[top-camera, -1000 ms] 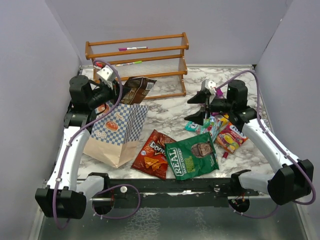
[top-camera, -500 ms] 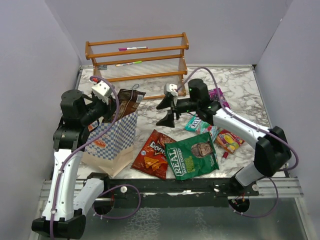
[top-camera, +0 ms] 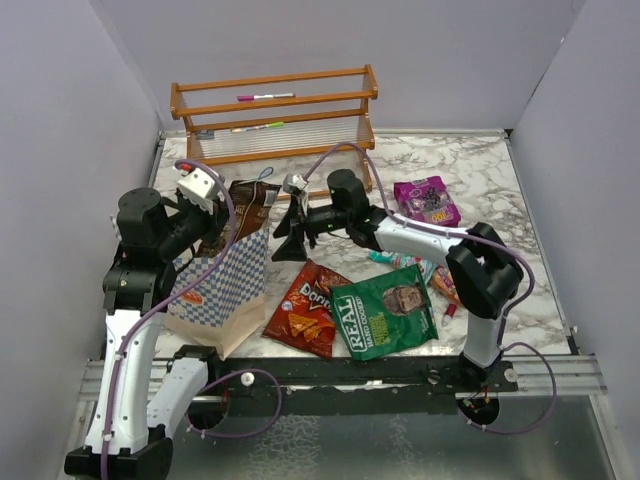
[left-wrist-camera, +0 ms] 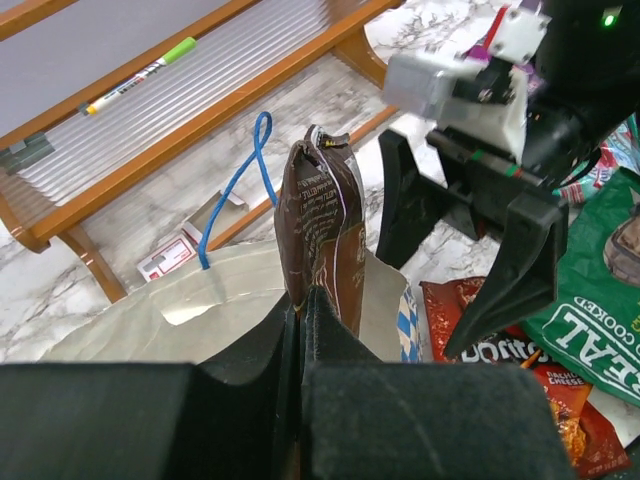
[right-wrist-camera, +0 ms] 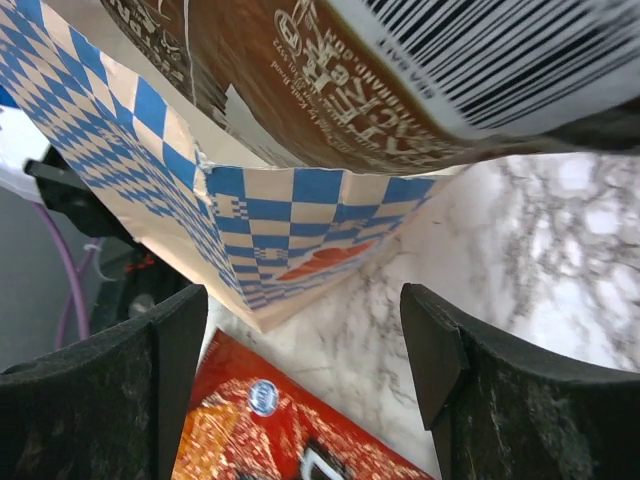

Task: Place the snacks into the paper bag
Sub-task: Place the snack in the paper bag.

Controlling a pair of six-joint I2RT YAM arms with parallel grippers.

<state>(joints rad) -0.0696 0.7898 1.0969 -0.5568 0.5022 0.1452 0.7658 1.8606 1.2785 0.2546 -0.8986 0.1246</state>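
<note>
Nearest the arm bases, the REAL chips and the Doritos lie flat on the counter, overlapping at one edge and not yet bagged. The Doritos lie just beside the paper bag's right corner. The bag stands upright at left front, mouth up, which is likely why the packets are fed from above rather than slid in. The left pincer is clamped tight on one edge of the brown packet and holds it on edge right over the bag's mouth. In the left wrist view the pale inside of the bag and a blue handle show behind the packet. Held that way, the packet should go in narrow side first. How far it already reaches below the rim cannot be told. The right pincer has its jaws spread wide and grips nothing. It sits just beside the bag's right rim and close to the packet, with no contact visible. The right wrist view frames the checkered bag wall and the packet's barcode side between the jaws, so it is probably there to steady the bag or guide the packet, though this is only a guess. Behind the right arm, a teal pack and a red-yellow pack lie partly hidden. The magenta pack lies further back, well apart from both pincers. The wooden rack stands at the far wall and is not involved.
</note>
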